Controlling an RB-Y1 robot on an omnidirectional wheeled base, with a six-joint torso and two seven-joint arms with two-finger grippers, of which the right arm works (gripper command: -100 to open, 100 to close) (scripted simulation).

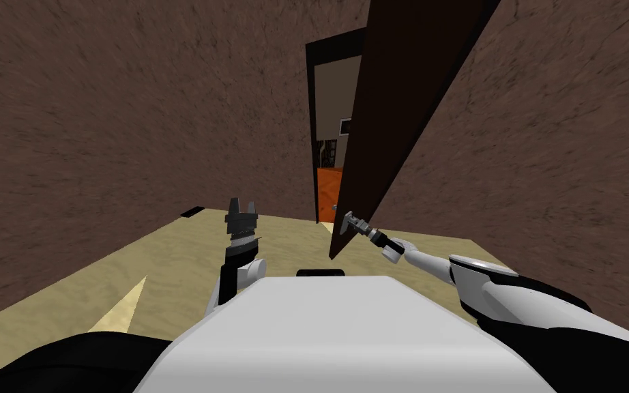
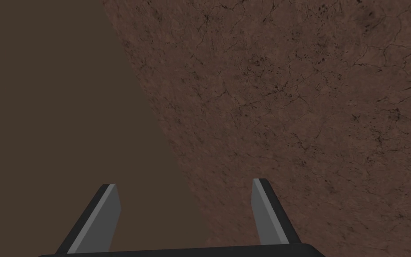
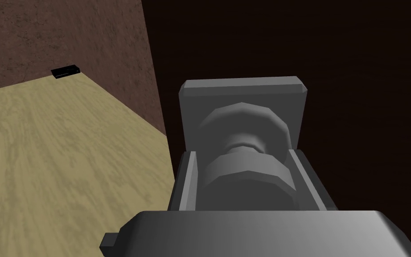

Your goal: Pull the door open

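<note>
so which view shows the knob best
The right wrist view: the knob sits close, the right hand shut on its sides. The head view shows it tiny at the door's edge. The left wrist view faces the wall.

Dark door [image 1: 402, 102] ajar, leaf angled in toward robot, blocks right part of doorway. Narrow gap [image 1: 330, 136] between leaf's free edge and black frame [image 1: 311, 136]; orange block [image 1: 329, 194] stands low beyond it. Right gripper [image 3: 243, 154] jaws clamped on knob [image 3: 244, 178] sides, door face close behind. Left gripper [image 1: 241, 205] jaws spread, nothing between, brown wall [image 1: 101, 136] ahead. Tan floor [image 1: 170, 252] left of door gives room; small black object [image 1: 192, 211] at wall foot.
</note>
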